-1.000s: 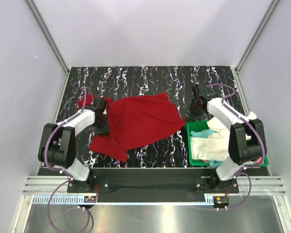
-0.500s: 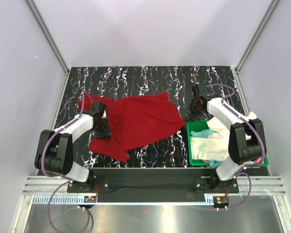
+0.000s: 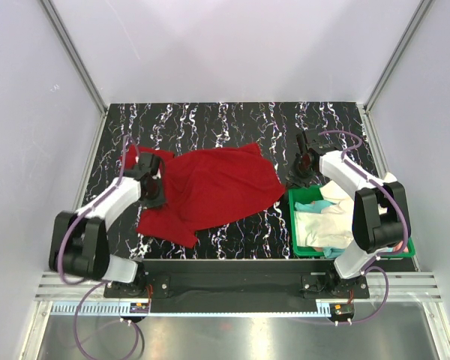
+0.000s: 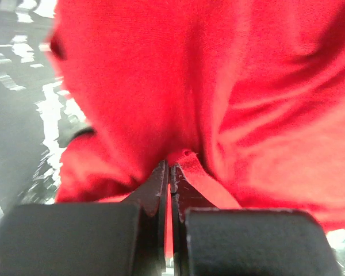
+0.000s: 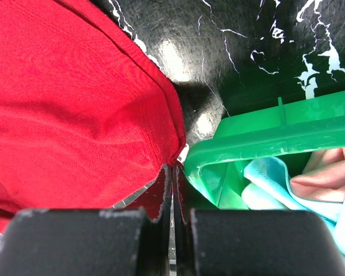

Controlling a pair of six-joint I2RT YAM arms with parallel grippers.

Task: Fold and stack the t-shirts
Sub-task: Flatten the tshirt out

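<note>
Both tools [image 4: 170, 167] [image 5: 173, 167] tight on red t-shirt [image 3: 217, 187]

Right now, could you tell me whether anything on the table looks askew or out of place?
The red t-shirt lies skewed and rumpled, pinched at opposite edges by the left gripper and right gripper; its right corner sits beside a corner of the green bin. Nothing looks damaged.

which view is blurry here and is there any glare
Left wrist: the red t-shirt is soft and smeared, and only the jaws at the bottom look fairly sharp. Right wrist: crisp enough to show the cloth's weave, but bright glare patches sit on the glossy table. Top external: even light, sharp except for the blurred left arm, no harsh shadows.
</note>
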